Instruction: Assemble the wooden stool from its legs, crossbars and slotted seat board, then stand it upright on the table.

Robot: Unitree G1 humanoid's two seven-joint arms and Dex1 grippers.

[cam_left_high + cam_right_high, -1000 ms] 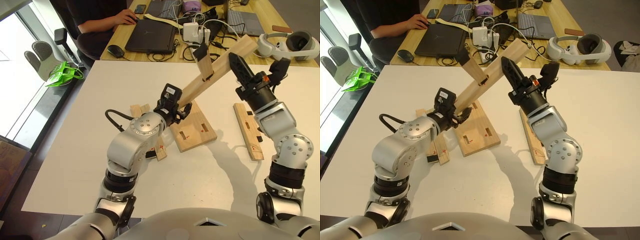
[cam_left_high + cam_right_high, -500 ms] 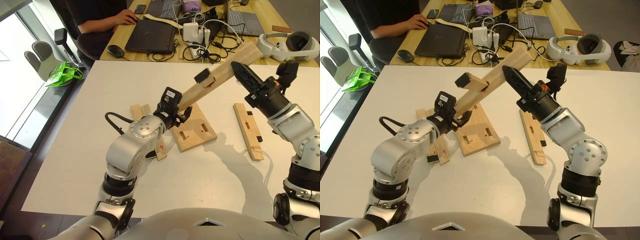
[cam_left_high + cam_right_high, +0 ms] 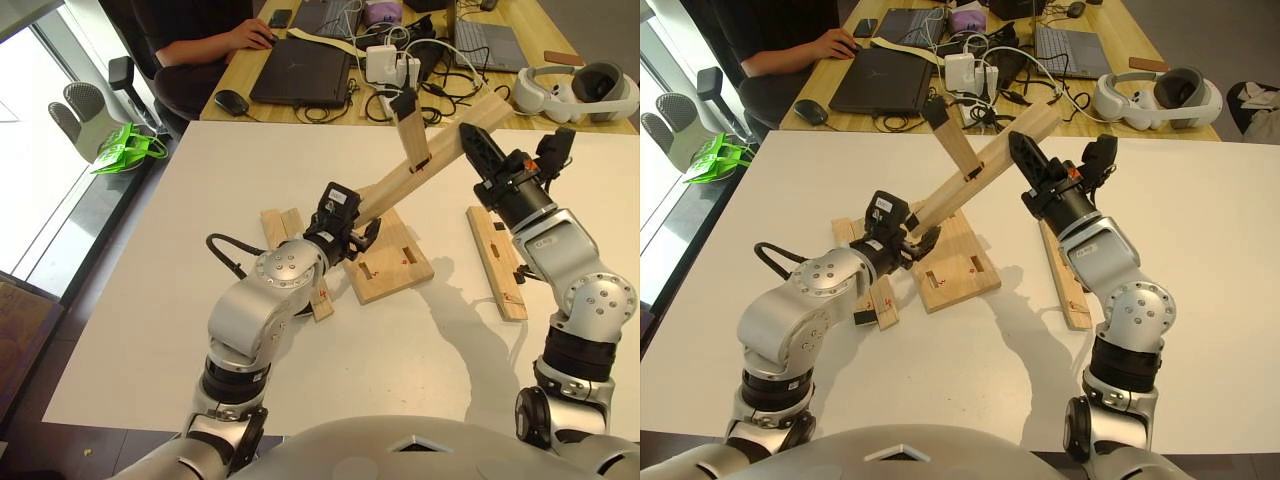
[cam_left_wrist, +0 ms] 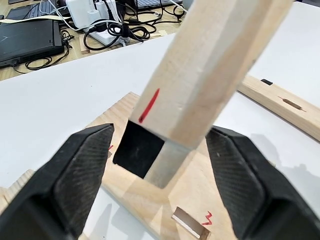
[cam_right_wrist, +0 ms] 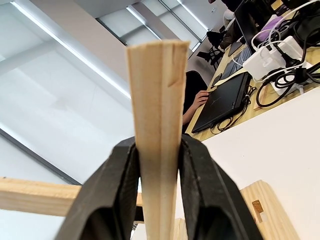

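Crossbar (image 3: 410, 130) looks seated in the leg (image 3: 395, 188) that my right hand (image 3: 480, 150) clamps. My left hand (image 3: 355, 225) is at its foot, grip unclear. Seat board (image 3: 395, 272) and second leg (image 3: 497, 262) lie unjoined below both hands.

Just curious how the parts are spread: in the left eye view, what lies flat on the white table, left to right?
Loose wooden pieces → slotted seat board → single leg. The raised leg, between left gripper and right gripper, spans them, so it is left out.
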